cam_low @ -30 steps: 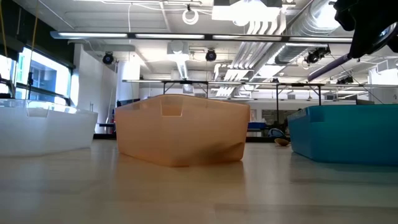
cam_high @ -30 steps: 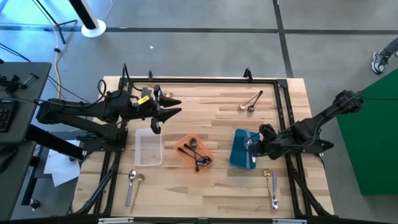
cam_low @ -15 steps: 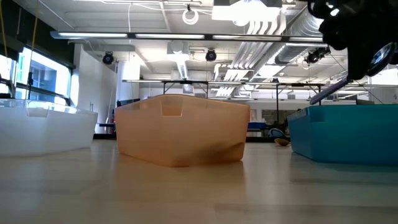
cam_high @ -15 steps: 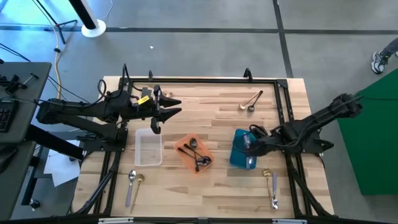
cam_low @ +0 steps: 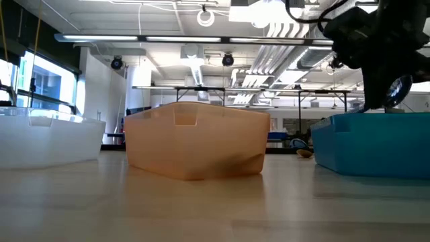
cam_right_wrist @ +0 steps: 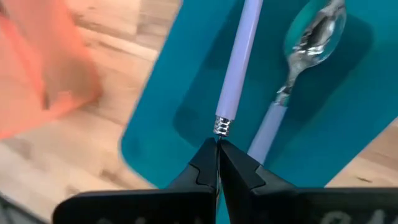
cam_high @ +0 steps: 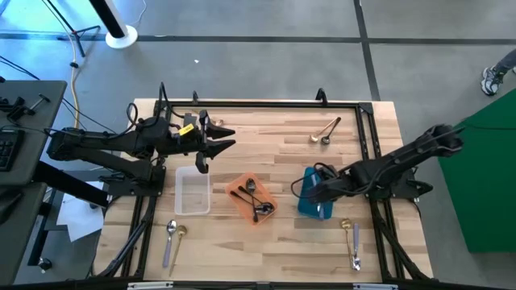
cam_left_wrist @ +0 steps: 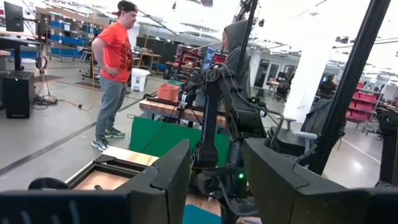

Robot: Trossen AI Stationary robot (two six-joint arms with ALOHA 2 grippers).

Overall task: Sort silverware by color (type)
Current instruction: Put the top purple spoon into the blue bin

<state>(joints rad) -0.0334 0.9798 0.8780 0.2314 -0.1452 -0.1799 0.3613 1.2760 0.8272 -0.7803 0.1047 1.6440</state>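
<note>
My left gripper (cam_high: 211, 145) waits over the far-left part of the light wooden slatted table (cam_high: 282, 157), fingers parted and gripping nothing, just beyond the clear rectangular plastic tray (cam_high: 193, 191). To its right stands the orange rectangular plastic tray (cam_high: 242, 197), set at an angle and already containing a few dark spoons (cam_high: 256, 203). Further right, my right gripper (cam_right_wrist: 217, 163) hangs over the blue rectangular plastic tray (cam_right_wrist: 348, 118), fingers clenched on the metal tip of a lilac-handled silver spoon (cam_right_wrist: 239, 62). In the right wrist view that spoon's long axis runs straight out from the fingertips, metal neck in the grip, the handle end out of sight past the frame's edge. A second lilac-handled silver spoon (cam_right_wrist: 298, 68) lies on the blue tray floor just beside it, nearly parallel, bowl pointing away from the fingers. I judge the held spoon to be above the tray interior, so the coming move is a release. The right arm is the nearer one to the loose spoons at the near-right (cam_high: 352, 239) and far-right (cam_high: 325, 131) of the table; the pair at the near-left (cam_high: 173, 238) lies nearer the left arm.
</note>
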